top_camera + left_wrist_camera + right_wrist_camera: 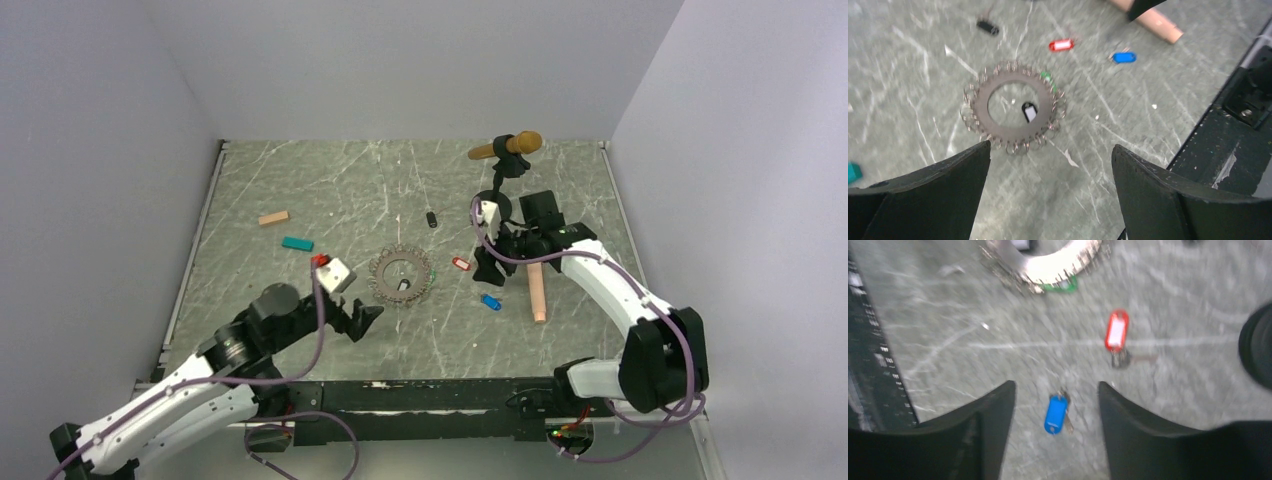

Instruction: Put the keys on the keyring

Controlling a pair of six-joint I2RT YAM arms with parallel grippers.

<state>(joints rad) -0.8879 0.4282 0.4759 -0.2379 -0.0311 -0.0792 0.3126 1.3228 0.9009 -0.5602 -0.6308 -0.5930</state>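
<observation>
Right pincer (pixel 1055 387), released and empty, is hovering over the blue-tagged key (pixel 1055 413); the key is lying on the surface (pixel 330 200) between its spread fingers (pixel 993 420), long axis crossing their closing line; the keyring (pixel 402 275) is lying leftward, nearer the released left pincer (pixel 1050 147).

Left arm (pixel 190 395) stretched low and forward from its base, its left gripper (pixel 362 318) tilted downward with the fingers (pixel 948 190) spread wide. Right arm (pixel 610 285) bent at the elbow, its right gripper (pixel 490 268) pointing down with the fingers (pixel 993 415) likewise parted.
</observation>
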